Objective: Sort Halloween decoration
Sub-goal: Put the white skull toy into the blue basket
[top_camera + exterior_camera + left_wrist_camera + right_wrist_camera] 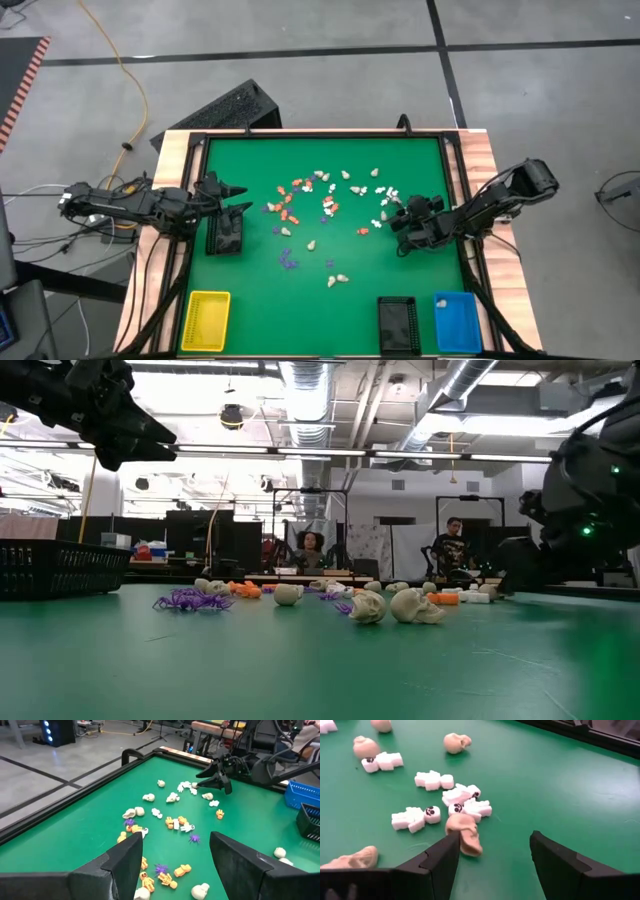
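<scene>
The Halloween decoration lies scattered over the middle of the green table (250, 290): orange figures (288, 200), white skeletons (415, 818), beige skulls (415, 606) and purple spiders (190, 600). My right gripper (492, 851) is open and low over the right part of the scatter (393, 220). A beige skull (465, 834) lies at one fingertip, and a cluster of white skeletons (467, 802) lies just beyond it. My left gripper (243, 198) is open and raised near the table's left edge, above a black tray (225, 235). My right gripper has one fingertip (451, 842) right beside the beige skull's side (461, 827). Whether it touches the skull I cannot tell. The skull rests on the table.
A yellow tray (205, 320) stands at the near left. A black tray (397, 325) and a blue tray (457, 322) stand at the near right. A raised dark rim (320, 135) runs around the table. People sit in the room beyond the table (312, 548).
</scene>
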`<state>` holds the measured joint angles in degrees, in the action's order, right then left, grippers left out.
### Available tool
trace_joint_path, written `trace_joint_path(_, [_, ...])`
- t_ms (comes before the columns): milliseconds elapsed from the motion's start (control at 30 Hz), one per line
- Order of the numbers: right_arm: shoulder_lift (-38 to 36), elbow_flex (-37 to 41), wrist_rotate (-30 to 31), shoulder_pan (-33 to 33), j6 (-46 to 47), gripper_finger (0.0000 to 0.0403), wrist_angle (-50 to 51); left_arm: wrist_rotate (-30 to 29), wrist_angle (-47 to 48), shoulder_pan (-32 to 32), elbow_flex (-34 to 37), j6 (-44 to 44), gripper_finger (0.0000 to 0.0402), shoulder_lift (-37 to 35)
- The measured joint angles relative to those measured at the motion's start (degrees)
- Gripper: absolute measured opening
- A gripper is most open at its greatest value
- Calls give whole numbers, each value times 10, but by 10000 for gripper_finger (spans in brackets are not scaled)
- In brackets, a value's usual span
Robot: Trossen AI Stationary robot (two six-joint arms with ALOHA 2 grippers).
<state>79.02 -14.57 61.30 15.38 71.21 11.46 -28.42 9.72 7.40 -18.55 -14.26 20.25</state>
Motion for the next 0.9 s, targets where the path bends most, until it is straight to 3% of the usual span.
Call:
trace_joint_path(367, [0, 2, 9, -18, -154, 260, -115, -1, 0, 0, 0, 12, 221, 0])
trace_joint_path(700, [0, 13, 1, -63, -177, 260, -123, -1, 2, 0, 0, 15, 221, 0])
trace_joint_path(900, [0, 50, -11, -63, -177, 260, -190, -1, 11, 0, 1, 15, 221, 0])
